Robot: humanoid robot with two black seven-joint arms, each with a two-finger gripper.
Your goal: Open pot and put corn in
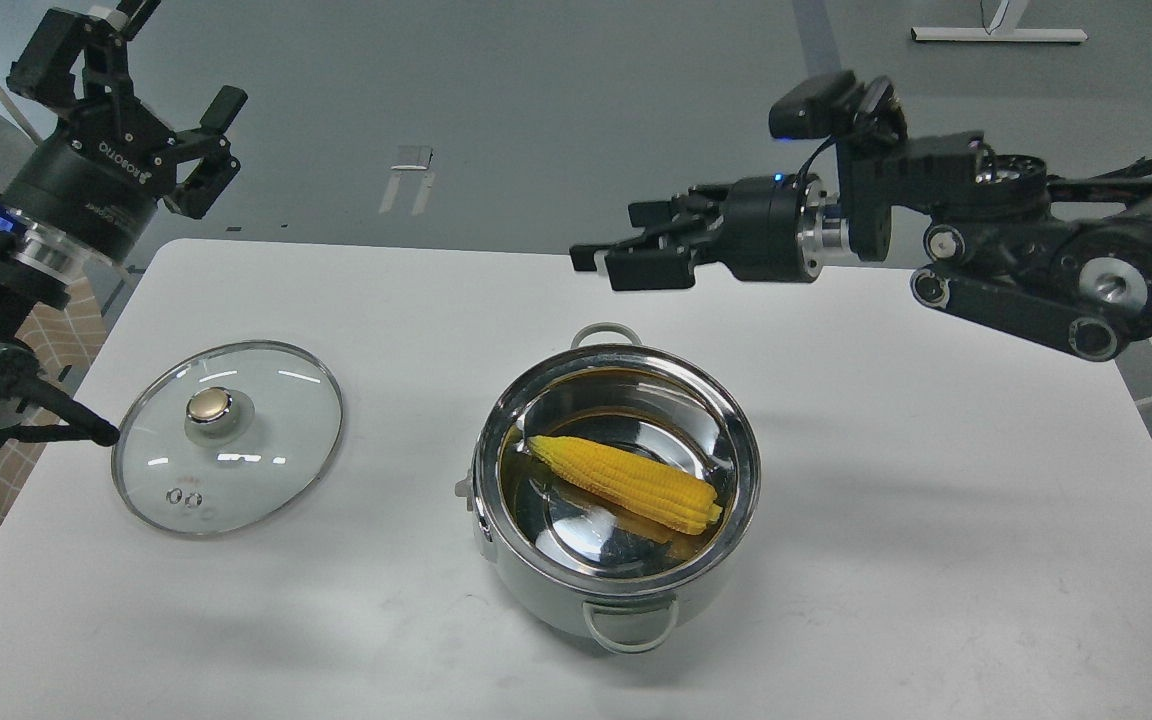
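The shiny steel pot (536, 590) stands open on the white table, near its middle front. The yellow corn (626, 482) lies inside it, pointed tip to the left. My right gripper (626, 250) is open and empty, raised well above and behind the pot, fingers pointing left. My left gripper (171, 100) is open and empty, held high past the table's far left corner, away from everything.
The round glass lid (266, 440) with a gold knob lies flat on the table, left of the pot. The white table (936, 560) ends at the left beside a tiled floor; my left arm's links hang at that edge.
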